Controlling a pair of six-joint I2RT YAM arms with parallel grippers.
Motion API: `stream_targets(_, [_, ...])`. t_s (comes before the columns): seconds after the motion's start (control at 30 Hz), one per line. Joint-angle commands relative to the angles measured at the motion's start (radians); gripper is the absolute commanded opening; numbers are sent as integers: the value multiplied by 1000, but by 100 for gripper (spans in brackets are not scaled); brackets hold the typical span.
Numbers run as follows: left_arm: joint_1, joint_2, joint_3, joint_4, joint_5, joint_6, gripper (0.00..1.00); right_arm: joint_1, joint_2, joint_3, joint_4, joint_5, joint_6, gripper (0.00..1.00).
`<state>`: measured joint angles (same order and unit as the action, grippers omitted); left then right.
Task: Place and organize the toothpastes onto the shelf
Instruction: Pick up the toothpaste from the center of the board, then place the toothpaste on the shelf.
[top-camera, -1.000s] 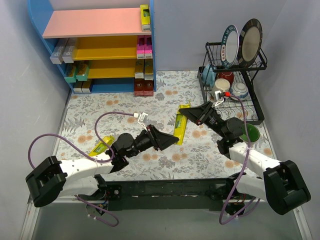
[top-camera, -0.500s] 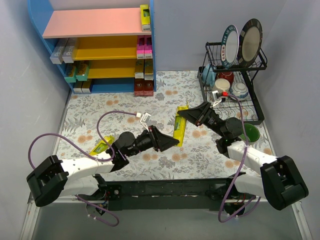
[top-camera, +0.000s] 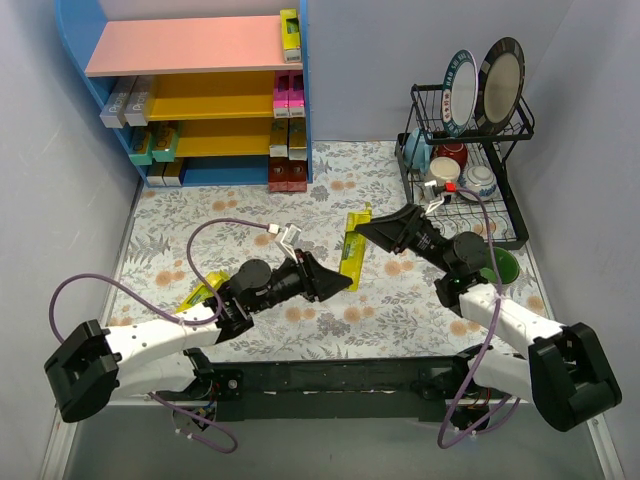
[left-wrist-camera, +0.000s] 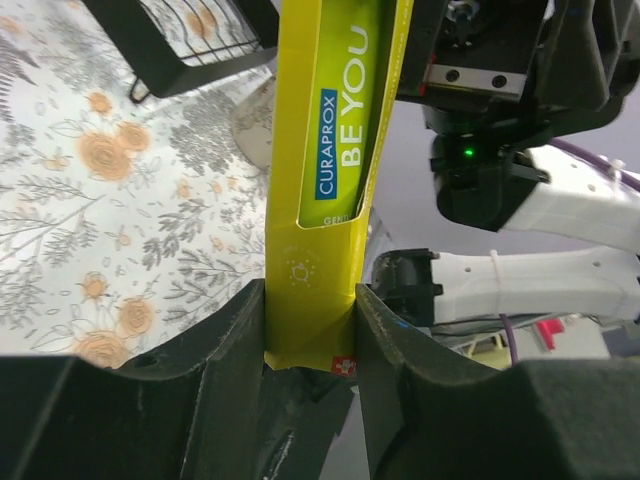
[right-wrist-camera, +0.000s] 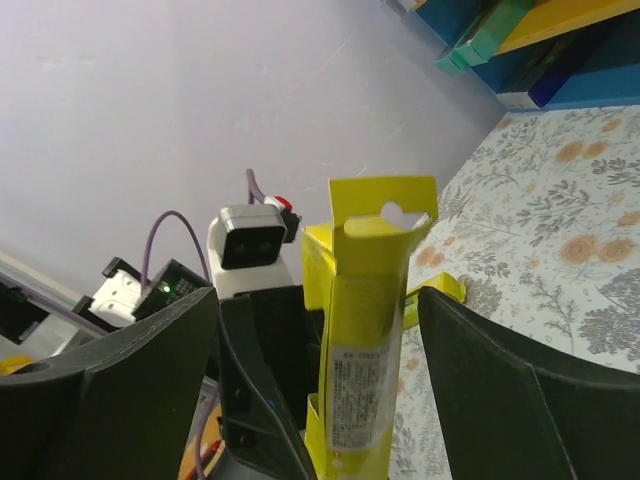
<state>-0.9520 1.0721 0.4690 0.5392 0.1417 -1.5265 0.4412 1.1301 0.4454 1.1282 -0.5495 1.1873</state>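
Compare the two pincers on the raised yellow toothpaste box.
The left pincer is shut on the yellow toothpaste box; the right pincer is open, fingers clear on either side. From above, the left is at the box's near end, the right toward its far end. Both line up on that one box.

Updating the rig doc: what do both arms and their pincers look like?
Both alike: left arm and right arm have white tubular links and bulky black joint housings. Left pincer and right pincer are black, with two broad wedge-shaped fingers. A purple cable runs along each arm, with a white connector on the left and a red one on the right.
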Motion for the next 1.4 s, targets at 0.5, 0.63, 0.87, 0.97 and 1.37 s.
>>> stream_targets(0.5, [261,40,732,-817,-399,463,21,-124,-398,226,-1031,242,-701,98])
stream_targets(0.63, [378,166,960,-872,-357,548,21,-124,-424,253,-1120,281,-773,98])
stream_targets(0.87, [539,454,1475,-932,-274,637,22,-125,-434,256,-1171,292,-834,98])
stream_targets(0.97, [596,609,1673,-940,-226,650,22,-124,-434,262,-1188,299,-864,98])
stream_targets(1.37, [714,922,1901,-817,-160,632,31,-125,-401,253,-1211,307,-928,98])
